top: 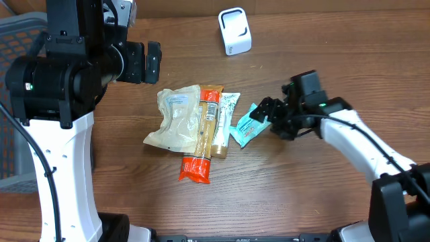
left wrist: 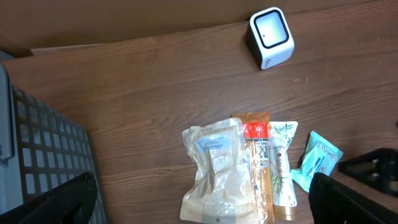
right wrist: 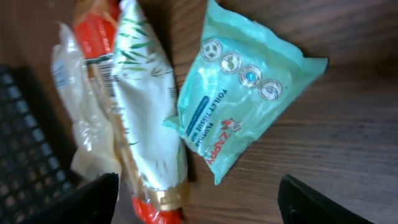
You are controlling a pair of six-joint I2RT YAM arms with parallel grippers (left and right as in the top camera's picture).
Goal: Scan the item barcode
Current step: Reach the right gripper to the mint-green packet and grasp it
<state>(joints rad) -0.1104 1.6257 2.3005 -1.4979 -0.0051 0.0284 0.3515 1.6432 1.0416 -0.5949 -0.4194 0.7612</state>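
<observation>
Lying at the right edge of a small pile of packets, the teal tissue packet (right wrist: pixel 239 115) is shown close only by the right wrist camera, where "TOILET TISSUE" and "ZAPPY" can be read below four round icons. That print cannot be read from overhead. In the wrist view the right gripper (right wrist: pixel 196 196) is seen with its fingers spread wide, one to each side of the packet's near end and touching nothing. The left gripper (top: pixel 154 62) is raised at the far left, its jaws likewise parted and empty. A white leaf-printed tube (top: pixel 227 114), an orange-and-red stick pack (top: pixel 201 144) and a pale clear pouch (top: pixel 176 117) are overlapped beside the packet. The white scanner (top: pixel 234 31) is set well apart at the far side. A brown wood-grain table (top: pixel 289 195) is underneath. A dark mesh basket (left wrist: pixel 37 155) is seen at the left.
</observation>
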